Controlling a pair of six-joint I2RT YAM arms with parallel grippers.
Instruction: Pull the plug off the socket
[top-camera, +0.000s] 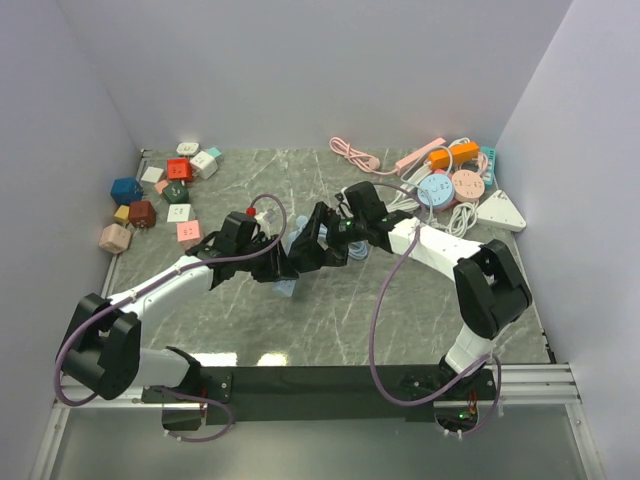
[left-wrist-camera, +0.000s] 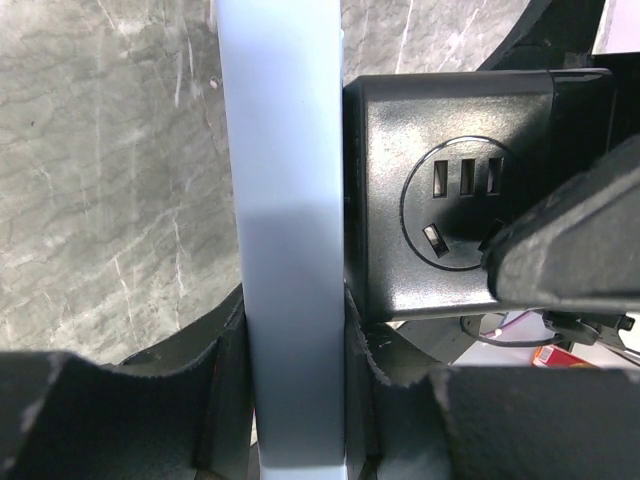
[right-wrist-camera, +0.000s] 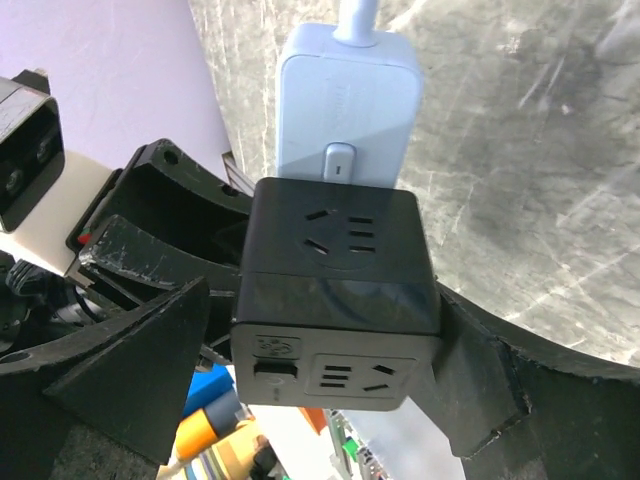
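- The left gripper (left-wrist-camera: 295, 345) is pinching the power strip, a flat pale-blue slab that stands upright between its jaws. One pad presses on each broad face.
- The power strip runs up past the left fingertips, and its upper part lies flush against the side of the black cube plug (right-wrist-camera: 335, 260).
- The right gripper (right-wrist-camera: 330, 310) is open around the plug, with a finger on each of two opposite sides. The cube fills the gap between the jaws.
- From the right wrist, the power strip sits just beyond the right jaws, touching the cube's far face, with its cord leading away from them.
- No gap shows between plug and socket, so the plug looks seated.
- Both grippers meet above the marble table (top-camera: 400, 320), with the right fingers just beside the left jaws.
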